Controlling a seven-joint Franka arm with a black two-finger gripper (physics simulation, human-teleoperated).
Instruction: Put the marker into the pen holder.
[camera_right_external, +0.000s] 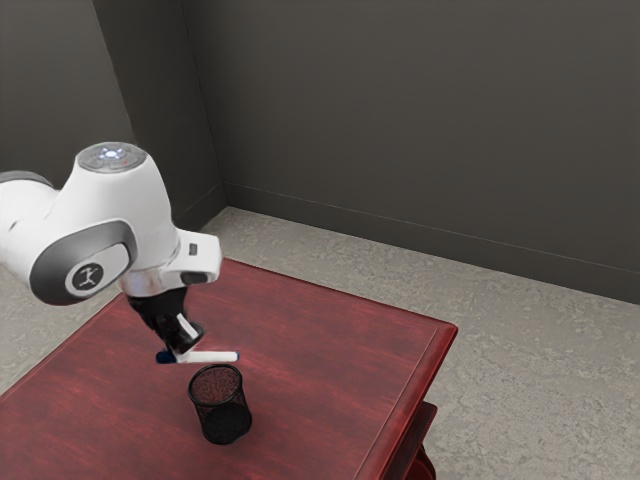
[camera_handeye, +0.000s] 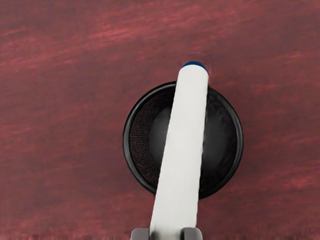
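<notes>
Marker (camera_right_external: 212, 357) first: you have it clamped between the two fingers of your hand (camera_right_external: 180, 349), held up in the air and lying close to level. In the exterior view, its blue end sits by your fingers and its white length points to that view's right. Look at the wrist view and you see it crossing over the round mouth of the black mesh pen holder (camera_right_external: 212, 412), its far end reaching past the rim. You have the pen holder standing upright on the red tabletop (camera_right_external: 330, 350), below the marker.
</notes>
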